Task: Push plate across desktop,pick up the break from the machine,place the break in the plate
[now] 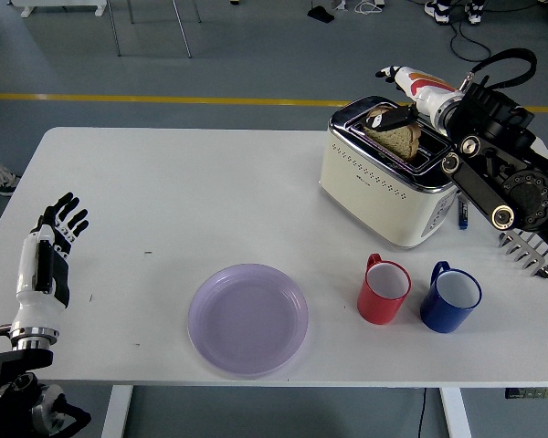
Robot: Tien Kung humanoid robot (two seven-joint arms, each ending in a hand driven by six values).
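Note:
A slice of brown bread (402,140) stands upright in the slot of the cream and chrome toaster (376,181) at the table's back right. My right hand (404,94) is right over the toaster. Its fingers are spread, with a dark fingertip (390,118) at the top of the bread. It holds nothing. The lilac plate (247,318) lies empty near the front edge, at the middle. My left hand (53,235) hovers at the table's left edge, fingers spread and empty, far from the plate.
A red mug (384,290) and a blue mug (449,297) stand side by side in front of the toaster, right of the plate. A metal toast rack (532,248) shows at the right edge, partly behind my right arm.

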